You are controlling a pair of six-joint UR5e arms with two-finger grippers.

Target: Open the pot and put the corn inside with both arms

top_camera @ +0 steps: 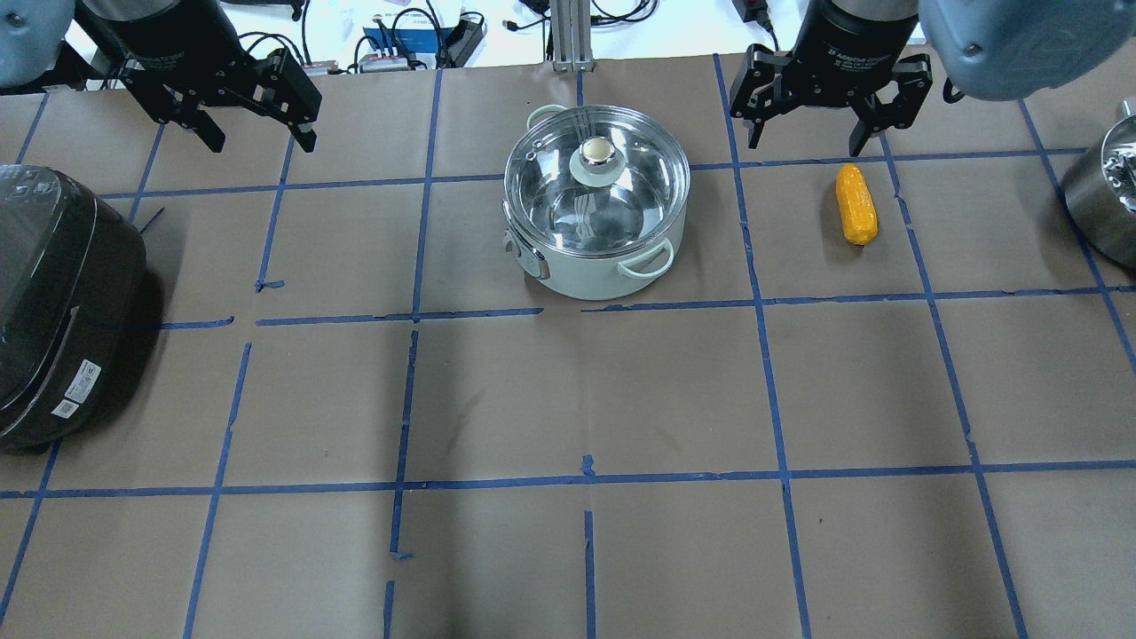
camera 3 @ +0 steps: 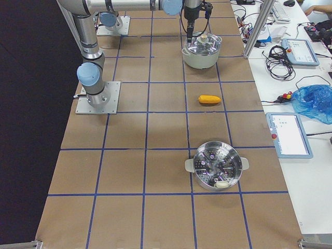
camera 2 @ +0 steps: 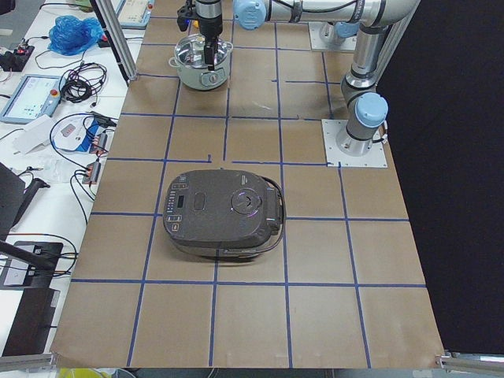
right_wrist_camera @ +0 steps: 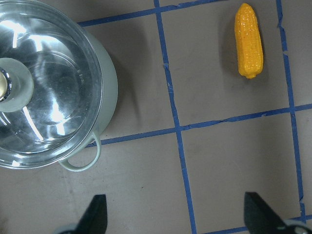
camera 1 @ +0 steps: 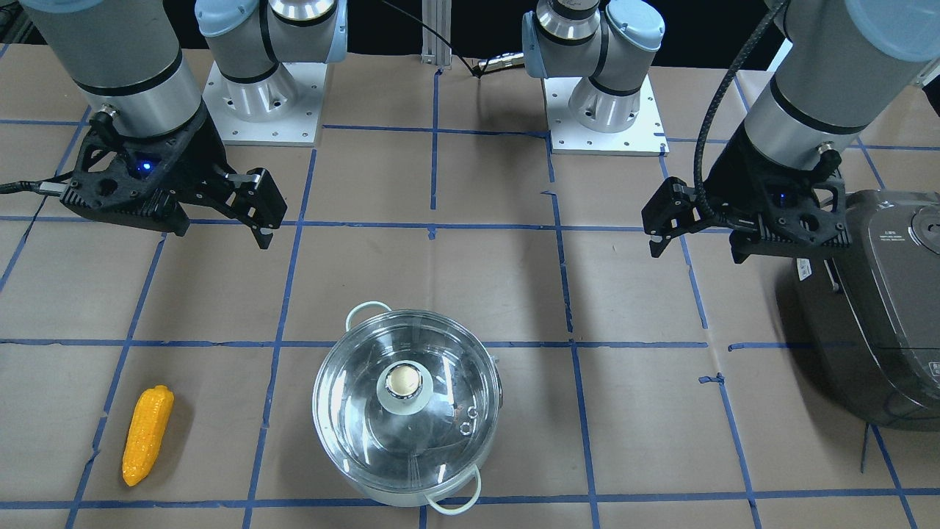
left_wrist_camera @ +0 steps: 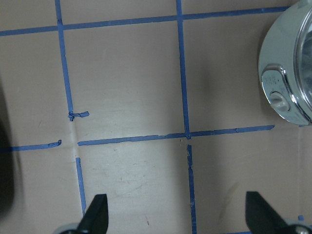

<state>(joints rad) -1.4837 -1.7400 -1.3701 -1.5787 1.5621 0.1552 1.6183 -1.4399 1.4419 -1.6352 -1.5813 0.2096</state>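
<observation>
The steel pot (top_camera: 596, 240) stands at the far middle of the table with its glass lid (top_camera: 568, 204) and round knob (top_camera: 597, 151) on; it also shows in the front view (camera 1: 407, 477). The orange-yellow corn (top_camera: 856, 204) lies on the paper to the pot's right, apart from it, and in the front view (camera 1: 147, 433). My left gripper (top_camera: 259, 133) hangs open and empty, left of the pot. My right gripper (top_camera: 806, 138) hangs open and empty just beyond the corn. The right wrist view shows the pot (right_wrist_camera: 48, 83) and the corn (right_wrist_camera: 248, 41).
A dark rice cooker (top_camera: 62, 302) sits at the table's left edge, close under my left arm in the front view (camera 1: 881, 308). A second steel pot with a steamer insert (camera 3: 217, 168) stands at the right end. Blue tape lines grid the brown paper.
</observation>
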